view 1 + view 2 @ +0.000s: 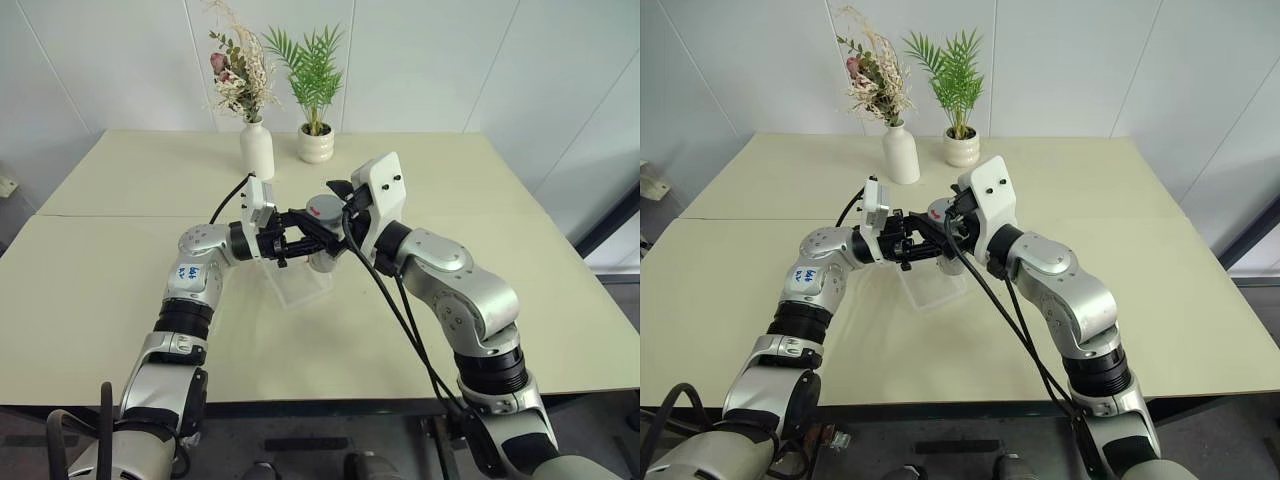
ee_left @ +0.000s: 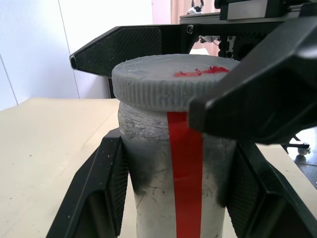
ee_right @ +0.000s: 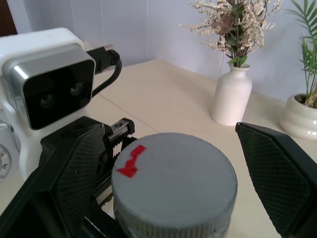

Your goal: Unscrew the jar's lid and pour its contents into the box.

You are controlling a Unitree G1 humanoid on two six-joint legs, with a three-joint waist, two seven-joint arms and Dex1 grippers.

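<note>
The jar is a grey cylinder with a red stripe, held upright above the table. My left gripper is shut on its body, one finger on each side. The ribbed grey lid, with a red mark on top, sits on the jar. My right gripper is open and straddles the lid. One of its fingers stands close beside the lid, and the other one is a gap away from it. The box, a clear shallow tray, lies on the table just below the jar.
A white vase with dried flowers and a round white pot with a green plant stand at the back of the cream table. Black cables hang from both wrists.
</note>
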